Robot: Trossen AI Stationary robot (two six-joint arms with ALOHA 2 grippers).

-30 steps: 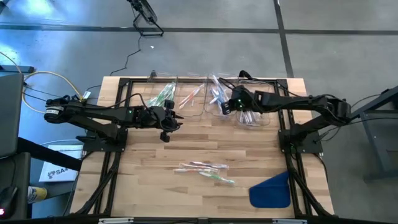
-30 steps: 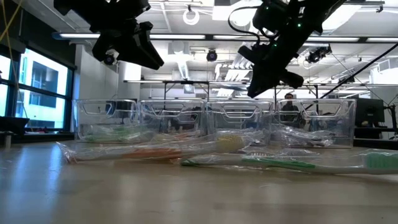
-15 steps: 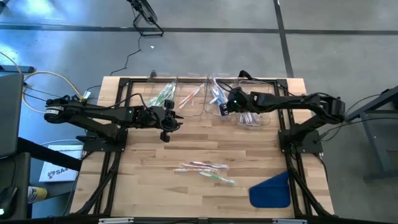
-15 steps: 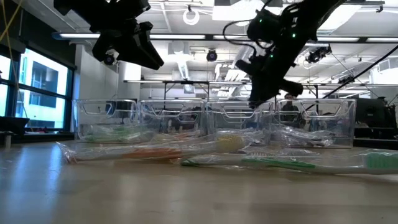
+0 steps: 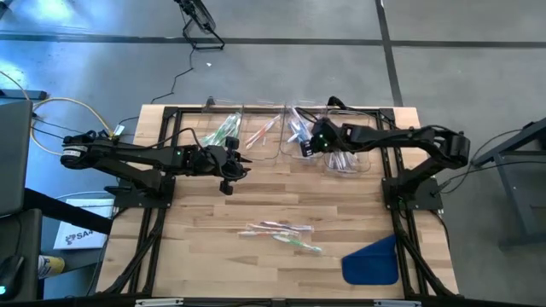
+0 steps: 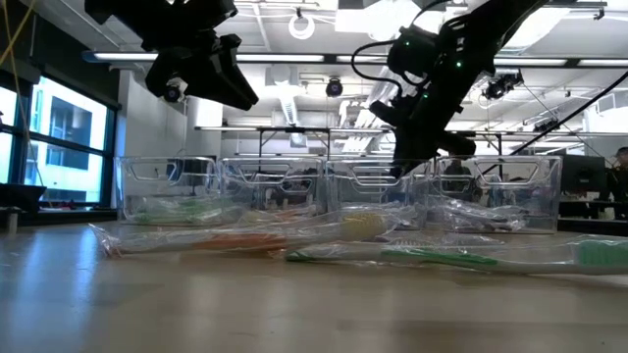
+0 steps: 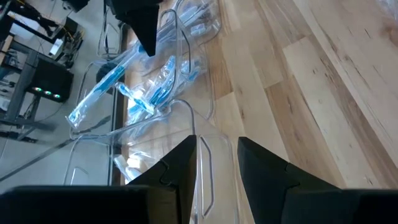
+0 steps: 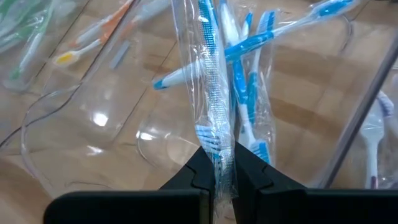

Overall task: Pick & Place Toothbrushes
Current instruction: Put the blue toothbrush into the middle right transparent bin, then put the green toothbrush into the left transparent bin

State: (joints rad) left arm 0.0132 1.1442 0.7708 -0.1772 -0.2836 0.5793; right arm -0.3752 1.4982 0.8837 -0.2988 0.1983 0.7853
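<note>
A wrapped blue toothbrush (image 8: 214,118) is pinched between the nearly closed fingers of the right gripper (image 8: 216,163), bristles down by the fingertips, and is hung over the blue bin (image 5: 300,135), third from the left in the row of clear bins along the bench's far edge. More blue toothbrushes (image 8: 261,74) are seen lying in that bin already, so the placing step is judged to be in hand. For the next move, a short descent between the clear walls is called for, then a release once the wrapper is clear of the rim; a snag of the loose wrapper on the wall could be risked.

Green brushes (image 5: 223,130) are held in the leftmost bin, orange ones (image 5: 261,132) in the next, pale ones (image 5: 345,160) in the rightmost. A few loose toothbrushes (image 5: 281,232) are left mid-bench, toward the near edge, still to be sorted. A blue cloth (image 5: 372,260) is lying at the near right corner.

The left gripper (image 5: 229,162) is parked just in front of the leftmost bins, fingers part open, nothing held.
</note>
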